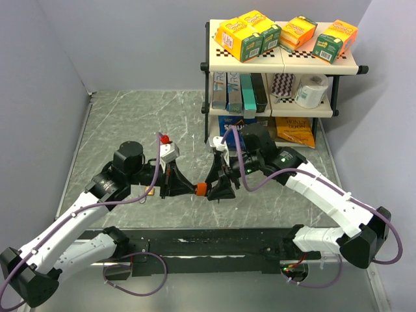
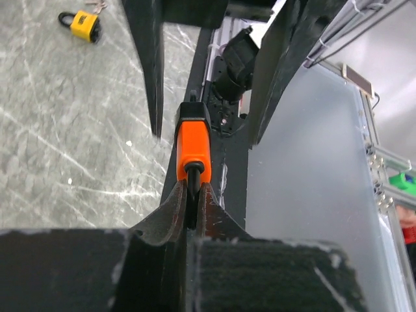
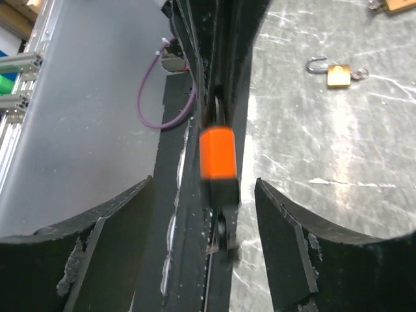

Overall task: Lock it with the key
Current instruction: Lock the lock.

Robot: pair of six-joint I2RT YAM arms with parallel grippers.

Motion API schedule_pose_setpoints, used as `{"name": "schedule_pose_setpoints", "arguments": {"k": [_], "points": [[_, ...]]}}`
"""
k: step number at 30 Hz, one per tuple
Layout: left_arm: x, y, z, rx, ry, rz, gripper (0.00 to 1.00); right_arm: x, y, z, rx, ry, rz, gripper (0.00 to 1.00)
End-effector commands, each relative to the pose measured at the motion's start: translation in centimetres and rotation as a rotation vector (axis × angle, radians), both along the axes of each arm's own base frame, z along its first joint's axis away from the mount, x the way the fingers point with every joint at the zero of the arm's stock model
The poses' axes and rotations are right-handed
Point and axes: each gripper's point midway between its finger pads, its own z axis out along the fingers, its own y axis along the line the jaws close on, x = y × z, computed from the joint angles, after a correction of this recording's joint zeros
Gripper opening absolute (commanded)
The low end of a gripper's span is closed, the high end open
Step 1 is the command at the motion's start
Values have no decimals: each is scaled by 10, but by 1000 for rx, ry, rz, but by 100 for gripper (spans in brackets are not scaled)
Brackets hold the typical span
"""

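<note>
Centre of the top view, above the marble tabletop point(image 1: 130, 123): left gripper point(image 2: 194, 198) pinched tight on the black end of the orange padlock point(image 2: 194, 140). Right gripper point(image 3: 207, 195) spread wide, fingers flanking the padlock, gaps either side.

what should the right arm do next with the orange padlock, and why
Probably close the right gripper on the key in the orange padlock. The left gripper is shut on the thin black part at the padlock's end. The right gripper's fingers stand open on either side of the body, with gaps showing, so the left alone seems to hold it.
</note>
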Motion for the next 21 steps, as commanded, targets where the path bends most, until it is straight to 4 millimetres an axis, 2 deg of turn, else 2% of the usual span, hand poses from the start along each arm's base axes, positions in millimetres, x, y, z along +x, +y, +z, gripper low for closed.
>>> {"name": "schedule_pose_setpoints", "arguments": {"k": [1,5,8,21], "points": [[-6,6,16,-62,-2,2,1,13,-14,20,40,-53,-18,71],[-8,7,17,-63,-9,-9,1,12,-29,5,-14,-35,-21,67],[-10,7,16,-63,-17,-24,1,11,-31,-3,-16,-37,-13,63],[-11,5,22,-83,-33,-51,1,15,-20,2,23,11,-11,52]]}}
